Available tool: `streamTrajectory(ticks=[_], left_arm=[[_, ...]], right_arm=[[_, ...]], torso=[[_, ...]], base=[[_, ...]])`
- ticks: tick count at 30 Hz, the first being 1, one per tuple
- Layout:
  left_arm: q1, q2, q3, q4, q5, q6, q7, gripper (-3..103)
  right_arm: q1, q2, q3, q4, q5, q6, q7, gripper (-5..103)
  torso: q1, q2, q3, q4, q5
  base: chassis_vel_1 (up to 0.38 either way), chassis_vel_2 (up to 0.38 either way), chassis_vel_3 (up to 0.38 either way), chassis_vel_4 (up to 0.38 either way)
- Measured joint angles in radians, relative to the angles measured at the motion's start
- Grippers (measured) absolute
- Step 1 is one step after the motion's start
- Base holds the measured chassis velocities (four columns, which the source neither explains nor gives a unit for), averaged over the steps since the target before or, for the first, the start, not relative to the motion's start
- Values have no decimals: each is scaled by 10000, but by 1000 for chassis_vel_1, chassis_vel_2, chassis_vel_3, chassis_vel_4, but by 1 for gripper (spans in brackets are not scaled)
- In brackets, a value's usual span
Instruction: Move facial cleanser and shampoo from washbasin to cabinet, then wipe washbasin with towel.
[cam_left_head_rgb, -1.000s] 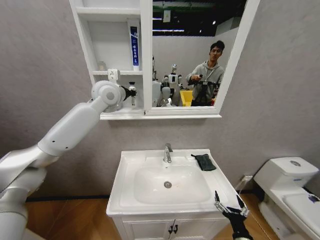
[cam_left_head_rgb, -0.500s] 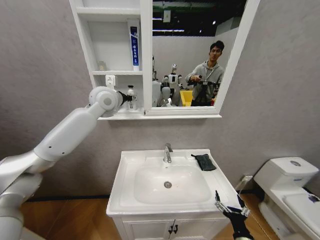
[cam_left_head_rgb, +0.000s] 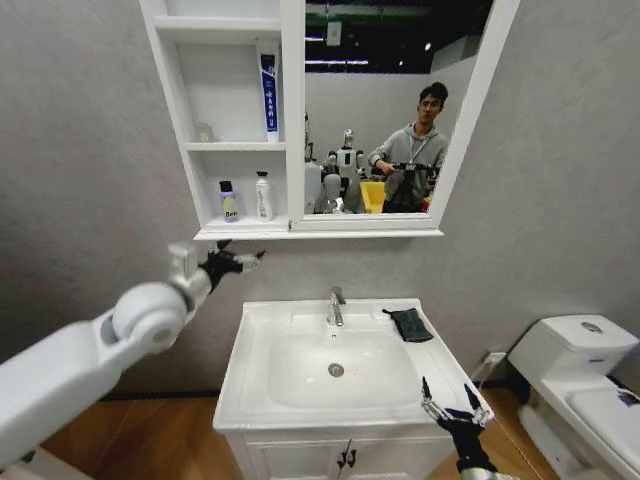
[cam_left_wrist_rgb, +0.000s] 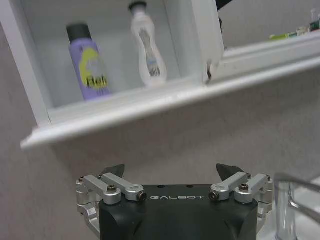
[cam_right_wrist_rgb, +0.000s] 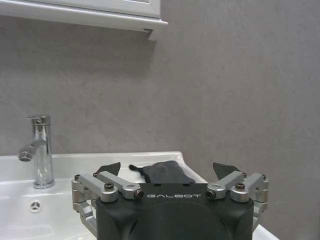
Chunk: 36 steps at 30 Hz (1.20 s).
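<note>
With both bottles (cam_left_head_rgb: 246, 199) standing on the cabinet's (cam_left_head_rgb: 222, 232) bottom shelf, the wiping step remained: each gripper, left (cam_left_head_rgb: 232, 262) and right (cam_left_head_rgb: 451, 406), had released fingers, and the towel (cam_left_head_rgb: 408, 324) lay on the washbasin (cam_left_head_rgb: 254, 330) rim, awaiting a grasp.

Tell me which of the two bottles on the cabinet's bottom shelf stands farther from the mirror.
The purple bottle with the yellow label, standing on the outer side of the shelf. The white bottle beside it is nearer the mirror.
</note>
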Motion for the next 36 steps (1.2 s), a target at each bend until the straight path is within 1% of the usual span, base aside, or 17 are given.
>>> streamTrajectory(ticks=[1,2,3,6,7,9,10,12,13,15,16,18,21,26,32,35,36], left_arm=[[755,-236,-292,55,443,-161,71,100],[1610,-465,-846,55,876,-220,92,100],[1610,-465,-846,55,876,-220,92,100],[5999,-1948,-4280,-166,2724,-448,460,100],[5999,-1948,-4280,-166,2724,-448,460,100],[8190,-3398,-5938,-569,3660,-568,603,100],[8190,-3398,-5938,-569,3660,-568,603,100],[9578,-4669,-6888,-826,4816,-887,757,100],[9578,-4669,-6888,-826,4816,-887,757,100],[10815,-5897,-7498,-1312,5773,-1122,912,100],[10815,-5897,-7498,-1312,5773,-1122,912,100],[11692,-6892,-7843,-1621,6947,-1669,1481,100],[12110,-7535,-7927,-1766,7733,-1995,1880,100],[12147,-7657,-7903,-1796,7860,-2038,1933,100],[12085,-7628,-7851,-1796,7811,-2038,1926,100],[12063,-7606,-7835,-1791,7783,-2033,1916,100],[12048,-7598,-7824,-1786,7765,-2028,1912,100]], right_arm=[[-242,173,175,87,-129,99,87,100],[-344,218,240,116,-148,105,134,100],[-344,218,240,116,-148,105,134,100],[-468,168,506,120,-165,141,184,100],[-468,168,506,120,-165,141,184,100],[-516,61,745,81,-170,177,89,100],[-516,61,745,81,-170,177,89,100],[-516,-115,885,20,150,125,-58,100],[-516,-115,885,20,150,125,-58,100],[-504,-366,1035,101,929,-125,-469,100],[-504,-366,1035,101,929,-125,-469,100],[-454,-742,1122,226,1625,-323,-1028,100],[-190,-982,1202,213,1777,-460,-1143,100],[34,-1342,1217,174,1954,-784,-1080,100],[289,-2557,1290,237,2472,-1395,-1274,100],[901,-3307,1383,-50,2995,-2093,-1241,100],[1715,-3867,1305,-544,3569,-2730,-1177,100]], torso=[[1,0,0,-23,-4],[2,0,0,-28,-6],[2,0,0,-28,-6],[4,0,1,-7,-2],[4,0,1,-7,-2],[2,0,0,-2,2],[2,0,0,-2,2],[2,0,0,-8,0],[2,0,0,-8,0],[1,0,-1,-5,5],[1,0,-1,-5,5],[1,0,0,-7,5],[2,0,1,-6,3],[3,0,2,-13,4],[3,-1,2,-13,2],[3,-1,2,-12,1],[3,-1,2,-11,2]], base=[[0,0,0,0],[0,0,0,0],[0,0,0,0],[0,0,0,0],[0,0,0,0],[0,0,0,0],[0,0,0,0],[0,0,0,0],[0,0,0,0],[0,0,0,0],[0,0,0,0],[0,0,0,0],[0,0,0,0],[0,0,0,0],[0,0,0,0],[0,0,0,0],[0,0,0,0]])
